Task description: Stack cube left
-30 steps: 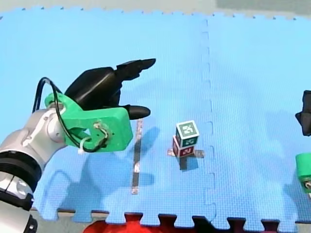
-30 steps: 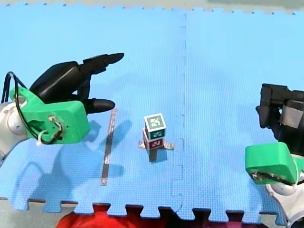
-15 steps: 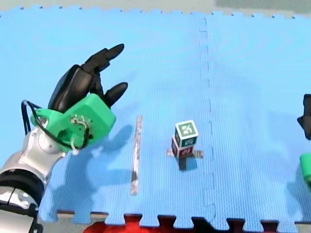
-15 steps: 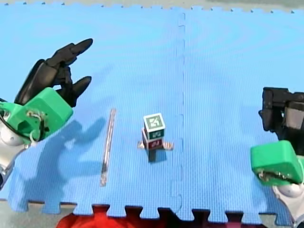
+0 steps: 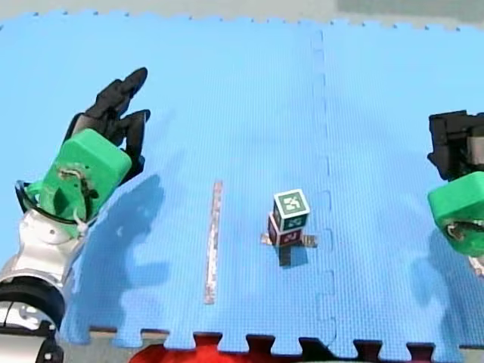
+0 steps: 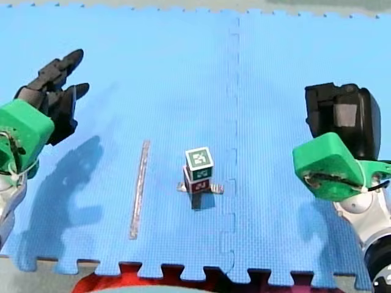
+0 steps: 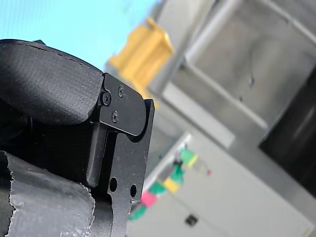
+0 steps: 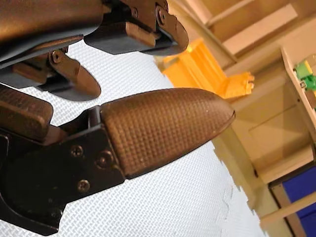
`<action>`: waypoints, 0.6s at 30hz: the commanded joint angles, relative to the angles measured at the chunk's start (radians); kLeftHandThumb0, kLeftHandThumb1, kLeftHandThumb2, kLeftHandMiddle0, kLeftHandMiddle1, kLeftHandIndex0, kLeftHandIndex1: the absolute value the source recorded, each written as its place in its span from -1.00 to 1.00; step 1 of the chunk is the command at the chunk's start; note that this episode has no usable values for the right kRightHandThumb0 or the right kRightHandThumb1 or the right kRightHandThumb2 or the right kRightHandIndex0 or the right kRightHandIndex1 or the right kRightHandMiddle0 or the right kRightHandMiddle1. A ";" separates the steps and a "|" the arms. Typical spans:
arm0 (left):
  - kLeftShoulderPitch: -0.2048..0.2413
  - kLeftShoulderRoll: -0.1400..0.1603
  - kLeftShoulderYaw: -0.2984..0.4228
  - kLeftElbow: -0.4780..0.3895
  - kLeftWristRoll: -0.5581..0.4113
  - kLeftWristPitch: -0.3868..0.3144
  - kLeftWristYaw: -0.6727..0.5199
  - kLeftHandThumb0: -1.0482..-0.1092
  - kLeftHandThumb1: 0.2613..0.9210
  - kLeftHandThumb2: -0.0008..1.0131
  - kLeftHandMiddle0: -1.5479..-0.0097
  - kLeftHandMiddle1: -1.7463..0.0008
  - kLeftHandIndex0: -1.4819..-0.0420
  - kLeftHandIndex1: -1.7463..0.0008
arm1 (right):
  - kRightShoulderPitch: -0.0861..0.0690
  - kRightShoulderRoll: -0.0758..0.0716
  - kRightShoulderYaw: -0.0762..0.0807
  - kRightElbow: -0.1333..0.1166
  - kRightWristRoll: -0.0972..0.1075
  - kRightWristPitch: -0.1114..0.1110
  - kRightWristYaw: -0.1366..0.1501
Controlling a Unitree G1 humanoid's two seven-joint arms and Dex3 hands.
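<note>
Green cube [image 5: 292, 206] sits on the red cube [image 5: 286, 236], middle of the blue mat [image 5: 227, 91]. Left hand [image 5: 115, 115] holds nothing, well apart. Right hand [image 6: 339, 119] is empty; can't tell whether it's open or closed. 1 stray arm swing nearby could topple the stack.

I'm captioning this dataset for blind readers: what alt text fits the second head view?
A green cube stands on a red cube midway across a blue foam mat, with a grey strip to their left. The open left hand is near the mat's left edge, the right hand near its right edge.
</note>
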 commanded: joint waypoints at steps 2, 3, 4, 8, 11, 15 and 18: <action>-0.004 0.006 0.019 0.007 -0.010 0.012 -0.020 -1.00 1.00 0.65 0.53 0.98 0.75 1.00 | -0.032 0.016 0.005 0.025 0.015 0.032 0.031; -0.004 0.007 0.023 0.008 -0.011 0.016 -0.025 -1.00 1.00 0.65 0.53 0.98 0.76 1.00 | -0.040 0.022 0.007 0.030 0.016 0.041 0.033; -0.004 0.008 0.027 0.010 -0.012 0.019 -0.028 -1.00 1.00 0.65 0.53 0.98 0.76 1.00 | -0.046 0.026 0.008 0.033 0.016 0.047 0.034; -0.007 0.011 0.041 0.016 -0.015 0.028 -0.035 -1.00 1.00 0.66 0.54 0.99 0.78 1.00 | -0.058 0.031 0.012 0.044 0.023 0.054 0.043; -0.010 0.013 0.050 0.020 -0.016 0.032 -0.042 -1.00 1.00 0.66 0.55 0.99 0.79 1.00 | -0.062 0.030 0.011 0.048 0.030 0.055 0.052; -0.009 0.012 0.059 0.020 -0.016 0.028 -0.052 -1.00 1.00 0.67 0.55 0.99 0.79 1.00 | -0.063 0.029 0.011 0.054 0.037 0.055 0.059; -0.007 0.011 0.067 0.018 -0.022 0.021 -0.068 -1.00 1.00 0.68 0.55 0.99 0.80 1.00 | -0.060 0.029 0.012 0.056 0.041 0.052 0.061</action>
